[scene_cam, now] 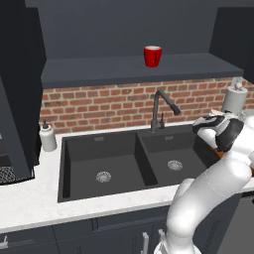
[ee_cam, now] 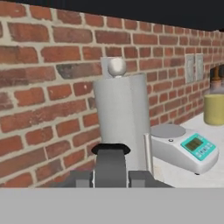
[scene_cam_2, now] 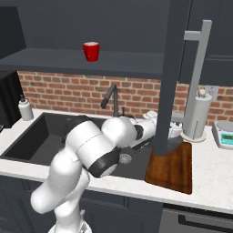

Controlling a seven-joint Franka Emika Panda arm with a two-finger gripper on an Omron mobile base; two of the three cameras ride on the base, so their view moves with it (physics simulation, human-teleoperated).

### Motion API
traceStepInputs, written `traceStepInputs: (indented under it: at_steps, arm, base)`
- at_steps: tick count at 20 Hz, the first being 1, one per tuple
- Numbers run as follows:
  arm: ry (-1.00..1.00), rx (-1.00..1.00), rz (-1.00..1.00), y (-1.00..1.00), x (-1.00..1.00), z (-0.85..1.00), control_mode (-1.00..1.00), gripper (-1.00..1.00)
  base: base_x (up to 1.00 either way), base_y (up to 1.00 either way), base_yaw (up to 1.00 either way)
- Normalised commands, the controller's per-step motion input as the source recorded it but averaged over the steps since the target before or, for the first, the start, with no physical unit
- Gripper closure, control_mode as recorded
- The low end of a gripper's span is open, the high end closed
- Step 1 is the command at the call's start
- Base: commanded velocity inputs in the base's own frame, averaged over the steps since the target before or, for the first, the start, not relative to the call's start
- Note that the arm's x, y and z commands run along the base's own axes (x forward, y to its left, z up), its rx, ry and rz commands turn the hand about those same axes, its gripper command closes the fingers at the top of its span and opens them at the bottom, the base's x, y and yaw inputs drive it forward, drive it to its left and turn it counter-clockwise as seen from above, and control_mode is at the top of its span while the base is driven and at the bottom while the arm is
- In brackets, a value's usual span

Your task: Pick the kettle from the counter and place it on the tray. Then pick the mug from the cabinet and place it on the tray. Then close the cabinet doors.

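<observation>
In the hand view my gripper is shut on the black arched handle of the kettle, which stands between the two fingertips. In the right base view my hand reaches behind the open cabinet door, over the far end of the brown tray. A dark grey bit of the kettle peeks out there; I cannot tell whether it rests on the board. The red mug stands upright on the shelf of the cabinet. Another cabinet door hangs open at the left.
A white paper-towel roll stands right behind the kettle against the brick wall, with a kitchen scale to its right. A black double sink with a faucet is set in the counter; a soap dispenser stands at its left.
</observation>
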Motion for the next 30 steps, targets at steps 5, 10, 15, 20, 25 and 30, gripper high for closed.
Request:
traceStepInputs:
  at_steps: [5,10,15,20,25,30]
  arm:
    - [-0.09,0.0,0.0,-0.15,-0.05,-0.1,-1.0,1.0]
    - [-0.12,0.0,0.0,-0.1,-0.1,-0.08,-1.0,1.0]
    - [-0.1,0.0,0.0,-0.11,-0.12,-0.06,-1.0,1.0]
    - [-0.1,-0.01,0.0,-0.05,-0.23,-0.14,-1.0,1.0]
    - [-0.11,-0.04,0.0,-0.01,-0.2,-0.12,-1.0,1.0]
    - [-0.1,-0.07,0.0,0.0,-0.1,-0.12,-1.0,1.0]
  base:
    - [0.0,0.0,0.0]
    - [0.0,0.0,0.0]
    - [0.0,0.0,0.0]
    - [0.0,0.0,0.0]
    - [0.0,0.0,0.0]
    - [0.0,0.0,0.0]
